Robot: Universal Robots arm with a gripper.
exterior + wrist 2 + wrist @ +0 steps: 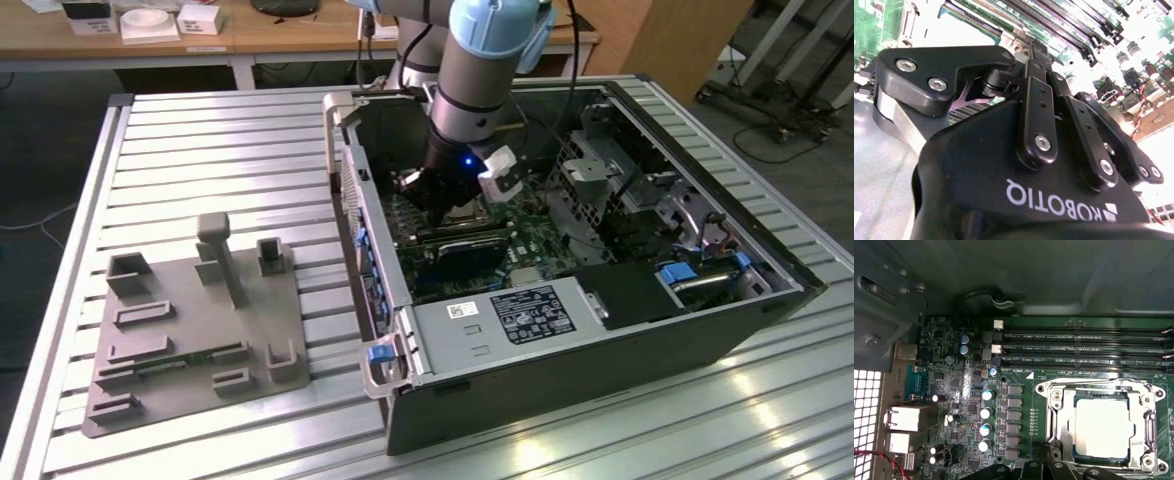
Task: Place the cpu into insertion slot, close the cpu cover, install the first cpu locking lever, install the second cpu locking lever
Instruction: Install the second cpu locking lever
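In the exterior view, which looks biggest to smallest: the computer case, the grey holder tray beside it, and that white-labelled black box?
1. Computer case
2. Grey holder tray
3. White-labelled black box

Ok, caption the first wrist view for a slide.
The cpu sits in the insertion slot, framed by the cpu cover, beside memory slots.

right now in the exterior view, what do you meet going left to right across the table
grey fixture plate → open computer case's near wall → gripper reaching in over the green board → black box with white label → blue clip
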